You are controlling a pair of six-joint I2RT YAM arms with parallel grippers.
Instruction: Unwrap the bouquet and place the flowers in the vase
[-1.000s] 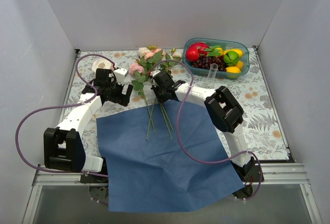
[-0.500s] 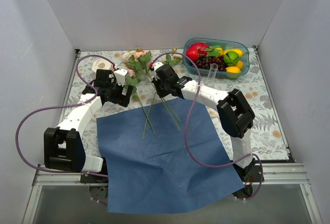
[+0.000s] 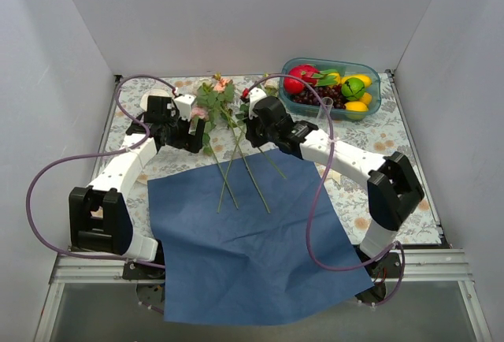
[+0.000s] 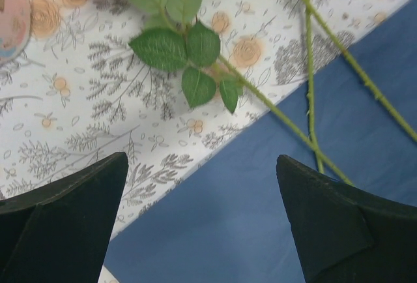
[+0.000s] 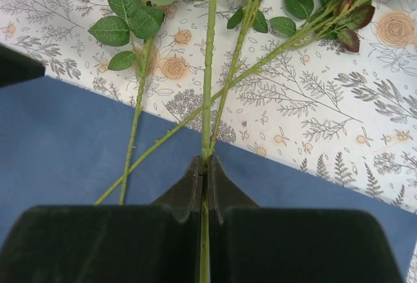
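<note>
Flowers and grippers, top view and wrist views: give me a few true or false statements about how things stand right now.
1. The right gripper is shut on a flower stem. True.
2. The left gripper holds a stem. False: it is open and holds nothing.
3. The blue paper lies spread open and flat. True.
4. The vase has something in it. False: it looks empty and stands beside the fruit tray.

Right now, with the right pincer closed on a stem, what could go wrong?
The right pincer pinches one thin stem between its tips, so the stem may slip or twist.
Neighbouring stems cross it and could drag along.
The narrow vase could tip under long stems.
</note>
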